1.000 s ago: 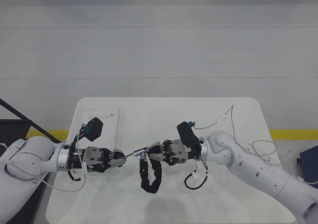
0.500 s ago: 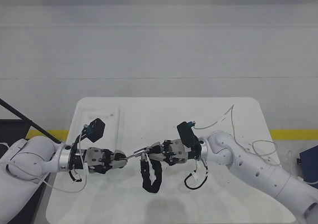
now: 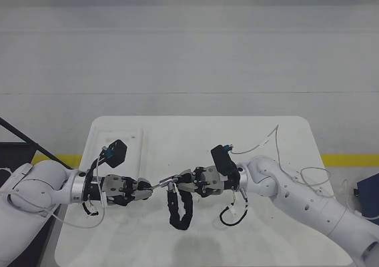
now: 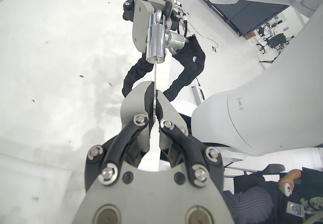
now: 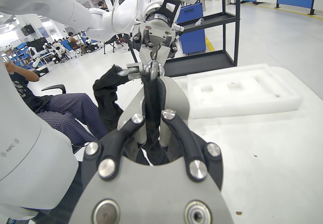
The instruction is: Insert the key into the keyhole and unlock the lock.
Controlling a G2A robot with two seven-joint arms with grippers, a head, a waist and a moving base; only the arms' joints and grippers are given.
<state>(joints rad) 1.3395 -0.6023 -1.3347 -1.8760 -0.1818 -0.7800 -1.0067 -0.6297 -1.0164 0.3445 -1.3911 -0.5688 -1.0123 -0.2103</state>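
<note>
So here's where I'm at: my left pincer (image 4: 151,92) is clamped tight on the key (image 4: 154,76), pinching its head between both fingers so the thin blade pokes straight out past the tips. My right pincer (image 5: 152,83) is closed on the lock (image 4: 156,38), squeezing the black fabric-covered cable (image 5: 151,108) right behind the metal end, and it's holding the whole thing up off the worktop (image 3: 276,220). The lock's shiny cylinder (image 4: 156,33) points end-on at my left pincer, and the key blade lines up with it nicely. The tip of the key meets the keyhole (image 4: 156,59) in the cylinder's end face, but honestly I can't tell how deep it sits in there. From the top view, my two pincers face each other nearly tip to tip over the front middle of the worktop, with just the key and the cylinder bridging the gap between them. The rest of the cable droops down in a loop below the lock, toward my body, and I can't tell whether the bottom of that loop touches the worktop. There's also a white foam tray (image 5: 242,93) with square recesses sitting on the worktop over on my left, well apart from the lock.
</note>
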